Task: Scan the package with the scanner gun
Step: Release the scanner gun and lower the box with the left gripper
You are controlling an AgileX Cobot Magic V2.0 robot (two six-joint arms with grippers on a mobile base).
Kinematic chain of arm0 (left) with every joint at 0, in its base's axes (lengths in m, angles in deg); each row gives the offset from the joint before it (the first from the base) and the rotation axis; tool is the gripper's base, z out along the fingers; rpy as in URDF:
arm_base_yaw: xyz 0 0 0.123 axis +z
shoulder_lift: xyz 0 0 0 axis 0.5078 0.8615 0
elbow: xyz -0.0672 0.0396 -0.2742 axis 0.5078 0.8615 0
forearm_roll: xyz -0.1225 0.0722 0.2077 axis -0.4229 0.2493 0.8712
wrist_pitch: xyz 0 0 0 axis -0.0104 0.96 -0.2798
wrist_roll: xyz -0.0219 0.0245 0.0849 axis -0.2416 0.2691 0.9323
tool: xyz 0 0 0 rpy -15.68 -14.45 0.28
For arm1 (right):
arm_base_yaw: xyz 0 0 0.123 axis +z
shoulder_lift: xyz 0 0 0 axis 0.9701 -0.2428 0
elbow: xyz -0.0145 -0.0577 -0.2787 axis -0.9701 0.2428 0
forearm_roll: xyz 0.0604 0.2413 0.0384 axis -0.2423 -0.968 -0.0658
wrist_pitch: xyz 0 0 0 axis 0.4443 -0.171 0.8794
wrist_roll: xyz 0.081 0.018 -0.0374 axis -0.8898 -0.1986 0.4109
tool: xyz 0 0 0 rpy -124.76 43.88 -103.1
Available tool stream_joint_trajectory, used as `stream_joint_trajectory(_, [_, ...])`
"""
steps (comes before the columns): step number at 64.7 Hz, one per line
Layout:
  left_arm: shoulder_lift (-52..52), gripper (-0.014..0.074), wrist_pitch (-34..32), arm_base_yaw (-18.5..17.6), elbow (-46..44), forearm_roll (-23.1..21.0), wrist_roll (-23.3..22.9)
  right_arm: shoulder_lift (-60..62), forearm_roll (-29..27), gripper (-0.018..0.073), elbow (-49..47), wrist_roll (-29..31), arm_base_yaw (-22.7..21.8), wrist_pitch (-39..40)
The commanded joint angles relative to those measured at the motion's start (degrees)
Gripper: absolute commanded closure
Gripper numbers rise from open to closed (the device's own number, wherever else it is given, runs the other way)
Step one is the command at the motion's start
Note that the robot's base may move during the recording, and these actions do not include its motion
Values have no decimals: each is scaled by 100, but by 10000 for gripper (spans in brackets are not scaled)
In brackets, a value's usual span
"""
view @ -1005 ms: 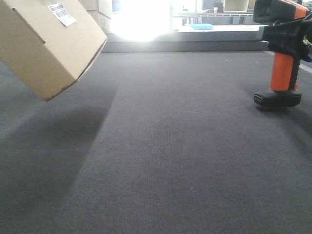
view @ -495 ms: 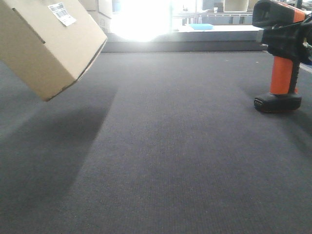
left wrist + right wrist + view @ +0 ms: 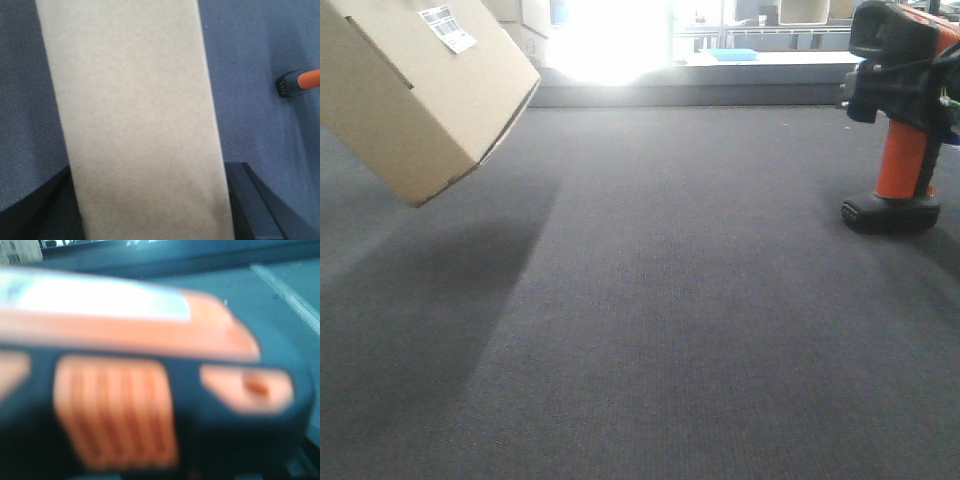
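Observation:
The package (image 3: 420, 90), a plain brown box with a white barcode label (image 3: 447, 27) on top, hangs tilted above the dark mat at the upper left. In the left wrist view the package (image 3: 135, 115) fills the middle, and my left gripper (image 3: 150, 220) is shut on it, with a dark finger (image 3: 250, 200) showing on either side. The scanner gun (image 3: 903, 150) stands at the far right, orange handle upright and black foot on the mat. My right gripper (image 3: 908, 92) is shut around its black head. The scanner gun (image 3: 150, 390) is a close blur in the right wrist view, and its foot (image 3: 290, 86) shows from the left wrist.
Dark grey mat (image 3: 670, 320) covers the whole work surface. A raised ledge (image 3: 700, 92) runs along its far edge, with strong glare behind it. Other cardboard boxes (image 3: 525, 25) stand at the back left.
The scanner gun's head has shifted right and its foot has dropped slightly toward the mat. The package has stayed in place.

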Motion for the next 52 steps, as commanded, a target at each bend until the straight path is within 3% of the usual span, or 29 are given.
stream_joint_trajectory(1, [-88, 707, -23, -1, -17, -152, 5, 105, 12, 0, -31, 71, -22, -149])
stream_joint_trajectory(52, [-88, 707, -23, -1, -17, -122, 5, 1632, 12, 0, -31, 606, -22, -2935])
